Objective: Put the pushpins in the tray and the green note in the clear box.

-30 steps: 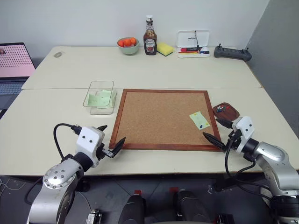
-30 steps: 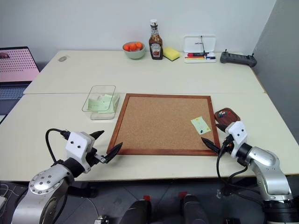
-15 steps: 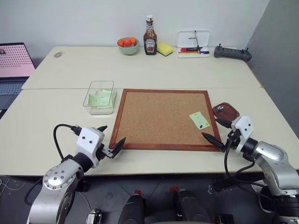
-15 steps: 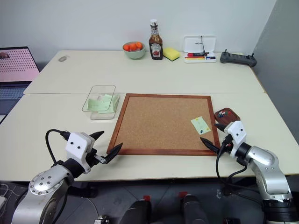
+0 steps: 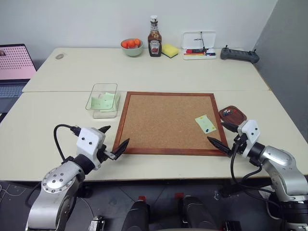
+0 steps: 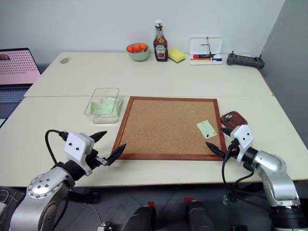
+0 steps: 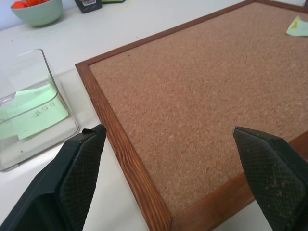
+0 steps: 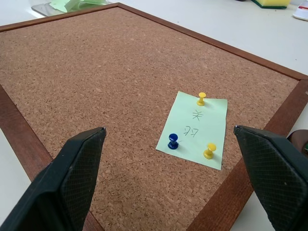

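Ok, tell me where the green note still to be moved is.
The green note is pinned on the cork board near its right edge, beside the tray.

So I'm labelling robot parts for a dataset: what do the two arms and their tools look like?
Both arms are silver-grey metal with rounded joint housings. Each ends in a white boxy wrist block with small dark dots, carrying the left tool and right tool: two black, pointed fingers with cross-hatched pads. A black cable loops beside each wrist.
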Tool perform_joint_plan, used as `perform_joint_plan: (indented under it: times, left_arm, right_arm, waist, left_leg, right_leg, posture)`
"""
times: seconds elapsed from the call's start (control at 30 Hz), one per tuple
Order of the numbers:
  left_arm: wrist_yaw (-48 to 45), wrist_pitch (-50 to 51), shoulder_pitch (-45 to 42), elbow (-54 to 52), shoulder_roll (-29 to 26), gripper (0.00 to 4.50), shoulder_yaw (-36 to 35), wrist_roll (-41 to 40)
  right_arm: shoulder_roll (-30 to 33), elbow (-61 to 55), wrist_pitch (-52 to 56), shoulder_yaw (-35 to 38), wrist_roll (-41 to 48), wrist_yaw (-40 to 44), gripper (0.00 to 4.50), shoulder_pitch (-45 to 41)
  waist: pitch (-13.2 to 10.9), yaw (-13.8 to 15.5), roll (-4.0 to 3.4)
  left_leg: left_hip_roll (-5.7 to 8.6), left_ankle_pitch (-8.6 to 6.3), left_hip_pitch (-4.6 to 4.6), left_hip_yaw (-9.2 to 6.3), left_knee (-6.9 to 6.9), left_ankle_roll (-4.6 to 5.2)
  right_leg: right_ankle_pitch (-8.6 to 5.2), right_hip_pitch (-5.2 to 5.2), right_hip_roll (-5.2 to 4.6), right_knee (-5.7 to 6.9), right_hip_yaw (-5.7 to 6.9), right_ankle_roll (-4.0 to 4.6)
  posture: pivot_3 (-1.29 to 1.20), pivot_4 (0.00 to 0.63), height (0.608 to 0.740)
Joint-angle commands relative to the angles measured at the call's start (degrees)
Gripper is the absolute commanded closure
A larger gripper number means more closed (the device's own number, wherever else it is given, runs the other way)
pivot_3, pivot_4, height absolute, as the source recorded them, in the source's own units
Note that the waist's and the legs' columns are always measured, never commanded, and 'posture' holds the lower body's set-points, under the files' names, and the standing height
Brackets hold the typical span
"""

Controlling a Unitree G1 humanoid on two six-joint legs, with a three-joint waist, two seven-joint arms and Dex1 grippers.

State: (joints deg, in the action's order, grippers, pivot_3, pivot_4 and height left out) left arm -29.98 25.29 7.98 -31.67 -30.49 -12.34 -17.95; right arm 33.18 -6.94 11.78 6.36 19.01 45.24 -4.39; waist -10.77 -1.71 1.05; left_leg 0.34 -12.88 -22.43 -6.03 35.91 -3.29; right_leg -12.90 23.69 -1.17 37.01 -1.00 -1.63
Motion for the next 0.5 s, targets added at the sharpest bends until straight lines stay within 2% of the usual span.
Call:
perform_joint_plan:
  times: [0.03,0.07,0.1,0.17,0.3,0.5]
  left_arm:
    - [-2.25,-0.75,-2.91,-0.63,-2.17,0.06,-0.74,-1.4]
    - [-3.07,-0.68,-4.65,0.23,-2.79,0.06,-0.57,-1.76]
    - [-3.78,-0.58,-6.19,1.02,-3.34,0.41,-0.42,-2.01]
    - [-5.29,-0.03,-9.13,2.7,-4.43,0.64,0.05,-2.53]
    - [-7.69,1.18,-12.61,4.74,-6.01,1.44,2.03,-3.2]
    - [-10.28,0.13,-17.61,9.47,-5.23,2.58,7.68,-1.84]
  right_arm:
    - [-0.14,-2.84,-0.35,0.21,0.55,-0.21,0.0,-0.43]
    - [-0.21,-3.22,-0.18,0.19,0.69,-0.35,0.0,-0.48]
    - [-0.27,-3.54,-0.04,0.19,0.8,-0.46,0.0,-0.51]
    - [-0.44,-4.12,0.26,0.17,0.93,-0.73,0.0,-0.64]
    - [-0.71,-5.05,0.69,0.13,1.04,-1.3,0.0,-0.61]
    - [-0.94,-5.51,1.01,0.03,1.1,-1.78,0.0,-0.59]
  waist:
    - [0.0,0.0,0.0]
    - [0.0,-0.01,0.0]
    - [0.0,0.0,0.0]
    - [0.0,-0.02,0.0]
    - [0.0,-0.11,0.0]
    - [0.0,0.01,0.0]
  left_leg:
    - [0.0,0.0,0.0,0.0,0.0,0.0]
    - [0.0,0.0,0.0,0.0,0.01,0.0]
    - [0.0,0.0,0.01,0.01,0.01,0.0]
    - [0.0,0.0,0.0,-0.01,0.02,0.0]
    - [0.0,0.0,0.03,0.0,0.01,0.0]
    - [0.01,0.0,0.03,0.0,0.01,0.0]
  right_leg:
    - [0.0,0.0,0.0,0.0,0.0,0.0]
    - [0.0,0.0,0.0,0.0,0.0,0.0]
    - [0.0,-0.01,0.0,0.0,-0.01,0.0]
    - [0.0,-0.01,0.0,0.0,0.01,0.0]
    - [0.0,-0.04,0.02,0.0,0.0,0.0]
    - [0.01,-0.04,0.02,-0.01,0.0,-0.01]
  posture:
    - [0.0,0.15,0.74]
    - [0.0,0.15,0.74]
    - [0.0,0.15,0.74]
    - [0.0,0.15,0.74]
    - [0.0,0.15,0.74]
    - [0.0,0.15,0.74]
